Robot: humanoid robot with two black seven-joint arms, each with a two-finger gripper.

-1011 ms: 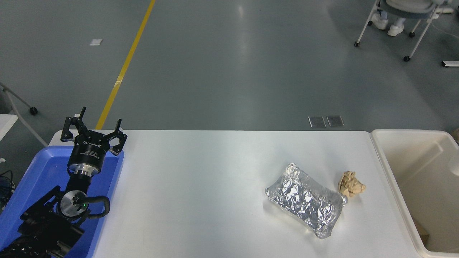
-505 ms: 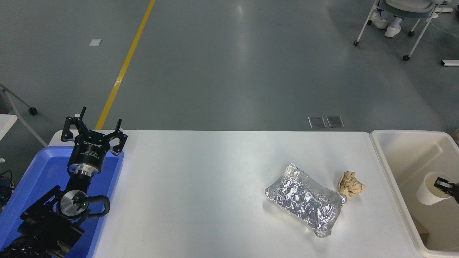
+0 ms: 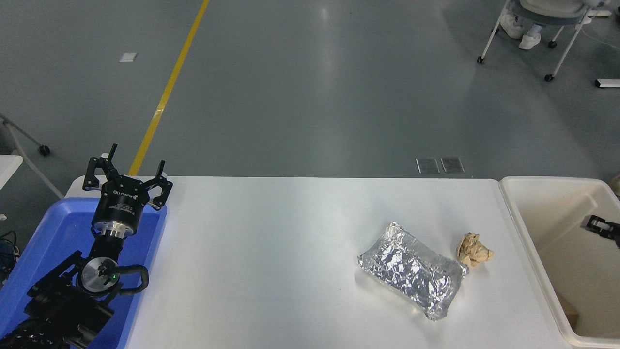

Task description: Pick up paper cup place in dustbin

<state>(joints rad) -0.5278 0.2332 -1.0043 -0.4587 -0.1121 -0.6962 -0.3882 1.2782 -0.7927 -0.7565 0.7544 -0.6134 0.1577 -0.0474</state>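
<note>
On the table [image 3: 290,232]: one foil pouch [image 3: 411,271], one paper ball [image 3: 474,249].

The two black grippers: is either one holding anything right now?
No. The left gripper sits open over the blue plastic tray, holding nothing. Only the right gripper's tip shows, above the cream-white dustbin, with nothing visible in it.

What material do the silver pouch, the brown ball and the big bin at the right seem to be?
Silver crinkled pouch: probably metal foil, shiny with sharp creases. Brown crumpled ball: likely paper, matte and folded. Cream-white rectangular bin: apparently plastic, smooth with a thick rounded rim.
</note>
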